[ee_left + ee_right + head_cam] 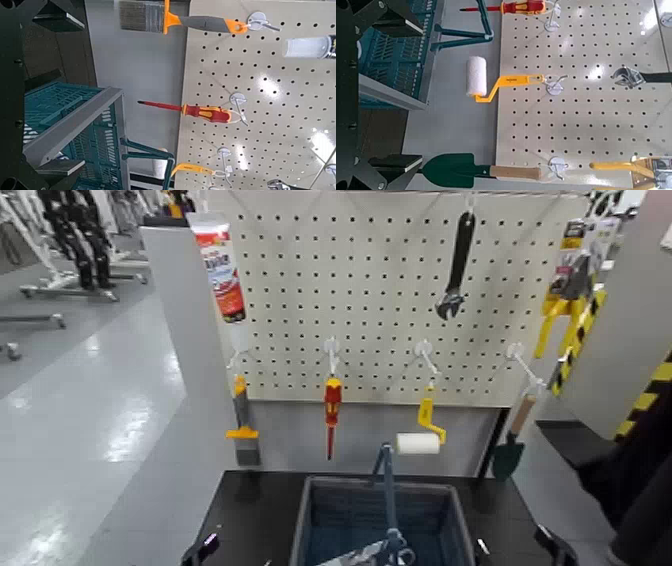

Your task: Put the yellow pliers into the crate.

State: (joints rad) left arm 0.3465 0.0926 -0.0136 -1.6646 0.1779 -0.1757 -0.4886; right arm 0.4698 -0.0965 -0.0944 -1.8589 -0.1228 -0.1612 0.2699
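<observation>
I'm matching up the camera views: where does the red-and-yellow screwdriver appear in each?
Head view: screwdriver hanging near the middle.
Left wrist view: screwdriver, centre right.
Right wrist view: screwdriver, at the top edge.
Shared landmark: the perforated pegboard.

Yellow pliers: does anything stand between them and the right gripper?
Yes, seemingly the green trowel: it hangs lower than the yellow pliers, its blade just above the open right gripper in the head view. The left gripper is on the crate's other side.
</observation>
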